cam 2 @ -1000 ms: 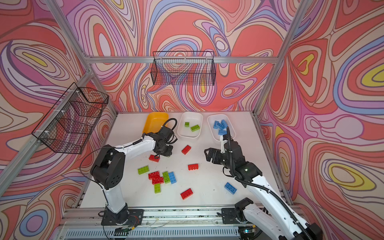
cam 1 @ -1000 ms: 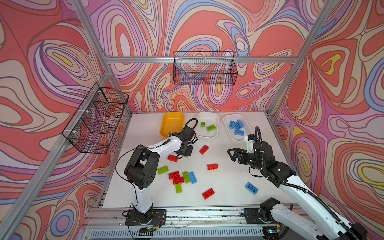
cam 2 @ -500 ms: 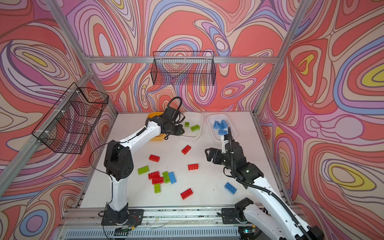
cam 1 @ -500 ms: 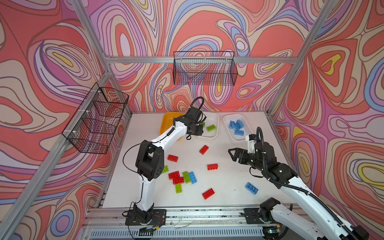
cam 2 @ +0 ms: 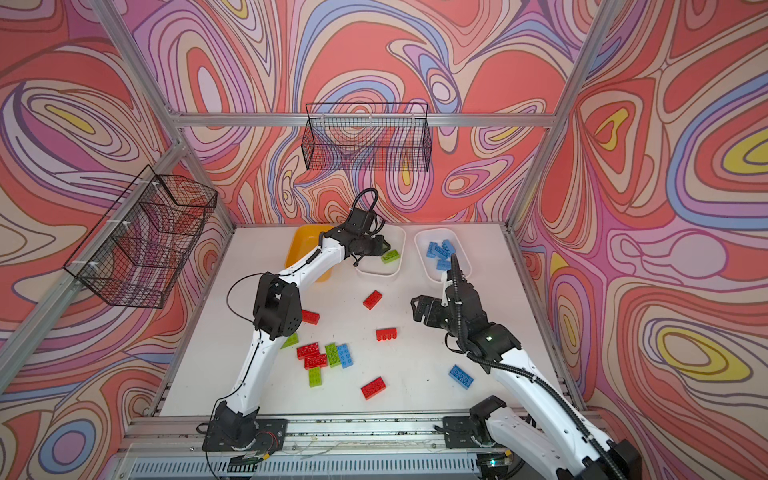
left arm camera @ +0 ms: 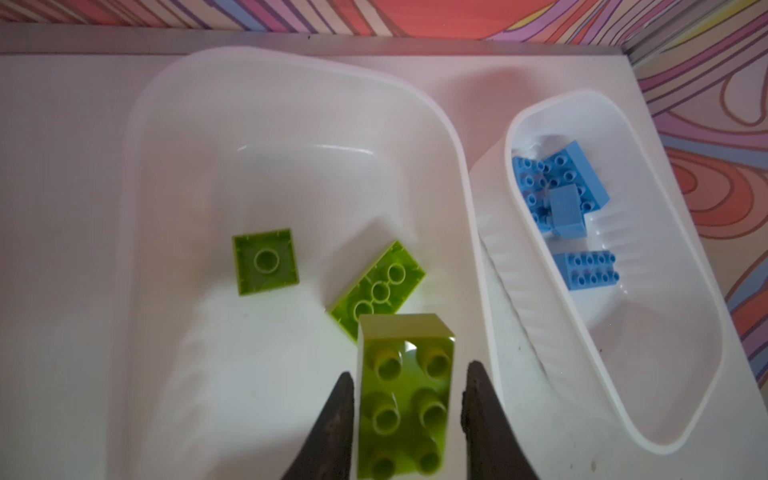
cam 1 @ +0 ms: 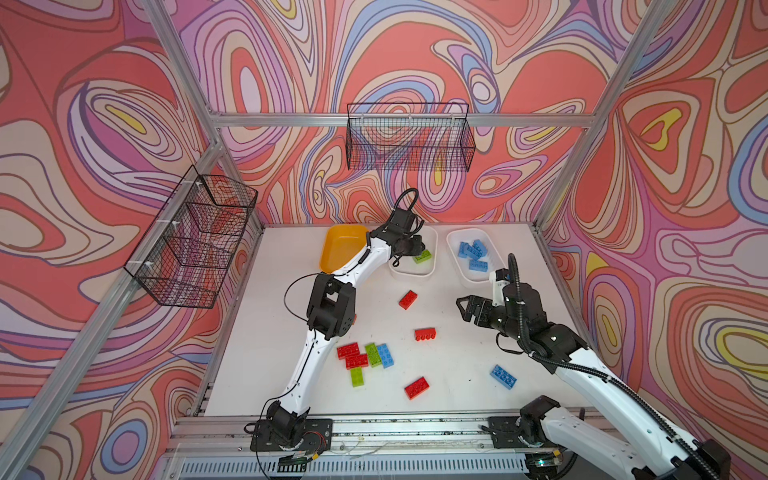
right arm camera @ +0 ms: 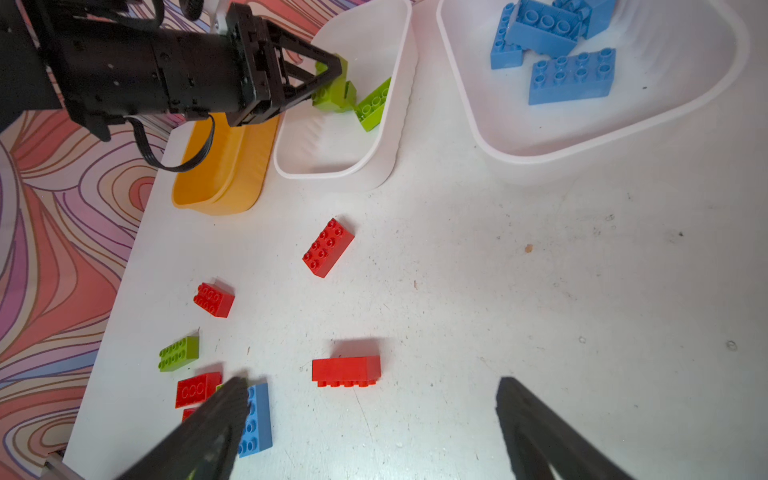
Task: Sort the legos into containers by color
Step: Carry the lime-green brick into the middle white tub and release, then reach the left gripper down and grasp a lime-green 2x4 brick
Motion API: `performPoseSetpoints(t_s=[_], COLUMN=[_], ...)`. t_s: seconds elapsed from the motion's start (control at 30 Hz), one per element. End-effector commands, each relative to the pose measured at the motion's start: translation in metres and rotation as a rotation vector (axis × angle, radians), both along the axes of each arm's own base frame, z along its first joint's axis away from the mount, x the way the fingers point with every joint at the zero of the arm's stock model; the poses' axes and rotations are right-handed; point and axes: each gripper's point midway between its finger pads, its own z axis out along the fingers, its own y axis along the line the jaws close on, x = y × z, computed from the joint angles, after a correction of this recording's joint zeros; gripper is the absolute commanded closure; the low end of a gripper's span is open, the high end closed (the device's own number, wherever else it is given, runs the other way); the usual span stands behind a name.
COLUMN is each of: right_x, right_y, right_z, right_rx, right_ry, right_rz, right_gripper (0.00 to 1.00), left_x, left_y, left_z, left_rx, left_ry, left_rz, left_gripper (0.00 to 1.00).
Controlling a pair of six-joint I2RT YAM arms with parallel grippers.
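Over the middle white tub (left arm camera: pixel 299 174): left tool (left arm camera: pixel 409 370), jaws parted a touch wider than the lime green brick (left arm camera: pixel 405 399) between them, thin gaps on both sides. Looks let go rather than gripped.

Risks landing on the long green brick (left arm camera: pixel 378 286) lying right beneath, then tipping or bouncing toward the wall nearest the blue tub (left arm camera: pixel 665 353). Drop point close to that wall, well off the tub's middle. Also possible: sticking to one jaw and riding out with the arm on withdrawal. Square green piece (left arm camera: pixel 265 261) further in, clear of the drop.

Right tool (right arm camera: pixel 370 388) wide open and empty. Hangs above the bench (cam 1: pixel 457 365) near a red brick (cam 1: pixel 424 334) lying on its side.

Yellow-orange tub (cam 1: pixel 343 249) seemingly without bricks, partly covered by the left arm (cam 1: pixel 332 307). Cable loop (right arm camera: pixel 178 168) dangling above it in the right wrist view, with some risk of a snag dragging the tub. For any red delivery from the right side, a crossing of that arm needed, hence collision risk.

Loose on the bench:
- more red bricks (cam 1: pixel 408 299);
- a mixed huddle (cam 1: pixel 372 354) of red, green and blue pieces touching one another, awkward to pick singly;
- a lone blue brick (cam 1: pixel 503 376) near the right arm.

Other blue bricks (left arm camera: pixel 561 183) already in their tub.
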Motion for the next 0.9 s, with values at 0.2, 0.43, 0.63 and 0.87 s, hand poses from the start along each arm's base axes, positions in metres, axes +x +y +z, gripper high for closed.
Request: performPoseSetpoints(t_s=[0.2, 0.43, 0.63, 0.87], right_x=[0.016, 0.018, 0.018, 0.017], right_y=[0.008, 0.021, 0.031, 0.04], right_z=[0.007, 0.014, 0.011, 0.013], right_rx=[-0.028, 0.02, 0.055, 0.08], right_ry=[-0.029, -0.042, -0.027, -0.027], right_rz=[0.028, 0.072, 0.116, 0.158], right_gripper=[0.02, 0.02, 0.02, 0.02], left_x=[0.022, -0.047, -0.145, -0.262], left_y=[0.004, 0.058, 0.155, 0.247], left_z=[0.033, 0.063, 0.046, 0.005], left_rx=[-0.09, -0.044, 0.134, 0.272], left_ry=[-0.062, -0.061, -0.01, 0.109], left_rz=[0.037, 0.12, 0.319, 0.504], left_gripper=[0.41, 0.4, 0.39, 0.31])
